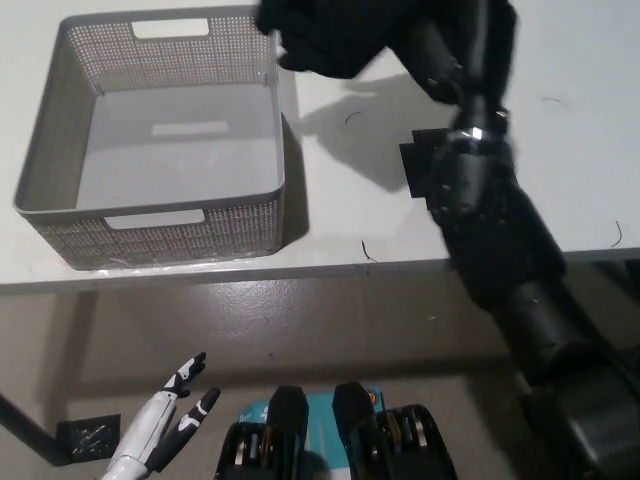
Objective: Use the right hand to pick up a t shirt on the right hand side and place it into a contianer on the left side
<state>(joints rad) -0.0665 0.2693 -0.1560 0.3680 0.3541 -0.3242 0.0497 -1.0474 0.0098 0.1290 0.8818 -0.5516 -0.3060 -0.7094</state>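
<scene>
The t shirt (pixel 340 35), bunched in the right hand (pixel 455 50), is soft matt black cloth that throws back no light. To that hand's left the basket (pixel 60 225) looks like grey plastic, its walls a fine perforated mesh, its floor smooth. The surface (pixel 590 150) beneath is smooth, matt off-white. The right hand's casing is dark, faintly glossy.
</scene>
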